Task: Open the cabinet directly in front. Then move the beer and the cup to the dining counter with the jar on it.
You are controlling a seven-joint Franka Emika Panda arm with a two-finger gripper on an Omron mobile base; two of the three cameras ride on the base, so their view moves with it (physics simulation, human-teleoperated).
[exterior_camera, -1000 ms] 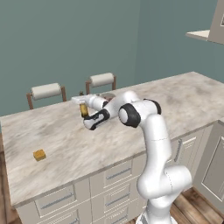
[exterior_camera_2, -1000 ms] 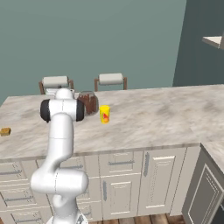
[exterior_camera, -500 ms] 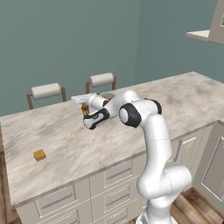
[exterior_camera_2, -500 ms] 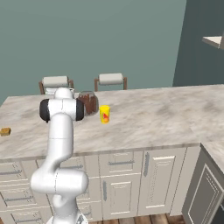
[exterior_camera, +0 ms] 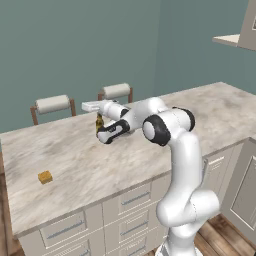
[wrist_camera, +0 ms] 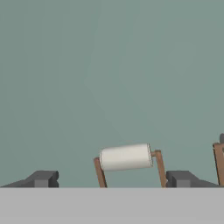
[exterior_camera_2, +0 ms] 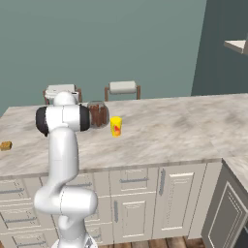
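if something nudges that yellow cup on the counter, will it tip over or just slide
The yellow cup tapers to a narrow base, so a high push would probably tip it; a low nudge likely slides it on the smooth dining counter. It looks small and light. The jar close beside it could block its path.

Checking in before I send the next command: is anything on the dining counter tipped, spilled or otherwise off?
Nothing stands out. The cup stands upright on the dining counter beside the jar, with no spill around them. A small tan block lies alone near the counter's far left end. The hand has its fingers spread, holding nothing.
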